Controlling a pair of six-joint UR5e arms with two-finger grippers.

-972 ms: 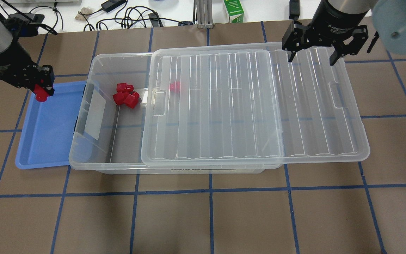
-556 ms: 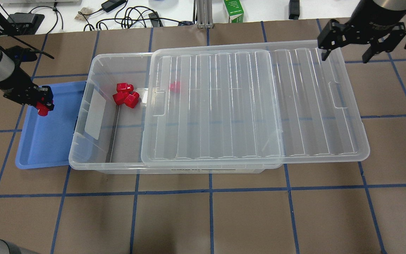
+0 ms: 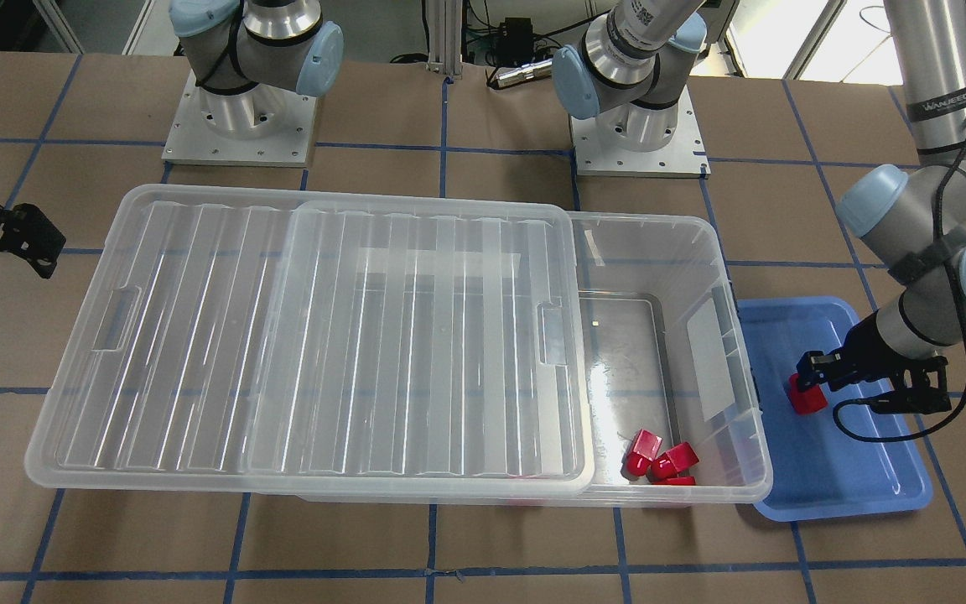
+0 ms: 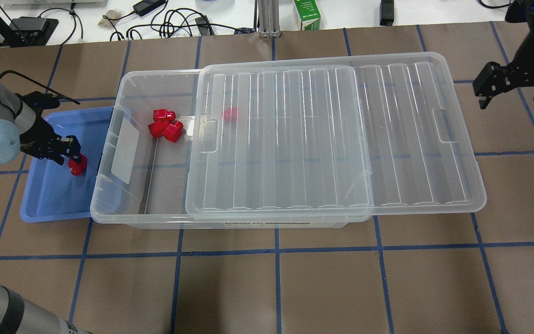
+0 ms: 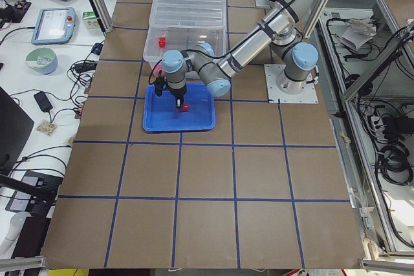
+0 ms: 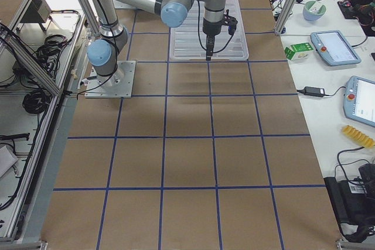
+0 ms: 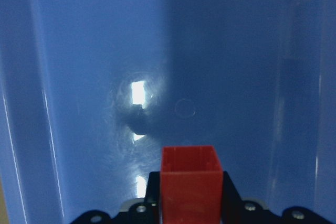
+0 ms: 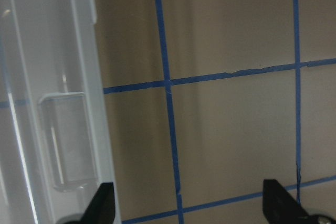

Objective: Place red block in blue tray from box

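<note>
My left gripper (image 4: 75, 160) is opening and letting go of the red block (image 4: 78, 166) low over the blue tray (image 4: 49, 199), near the tray's side next to the box. The left wrist view shows the block (image 7: 190, 181) between the fingers above the tray floor (image 7: 220, 51). The front view shows the block (image 3: 807, 397) over the tray (image 3: 860, 486). The clear box (image 4: 109, 185) has its lid (image 4: 332, 139) slid to the right, leaving the left end open. My right gripper (image 4: 512, 95) is open and empty over the table, right of the lid.
Several other red blocks (image 4: 166, 126) lie in the box's open end, and one more (image 4: 230, 113) shows through the lid. Cables and a green carton (image 4: 307, 15) lie beyond the table's far edge. The lid overhangs the box on the right.
My left gripper has carried the red block from the tray's far edge toward its middle and lower. My right gripper has moved right, off the lid, to over the bare table.
</note>
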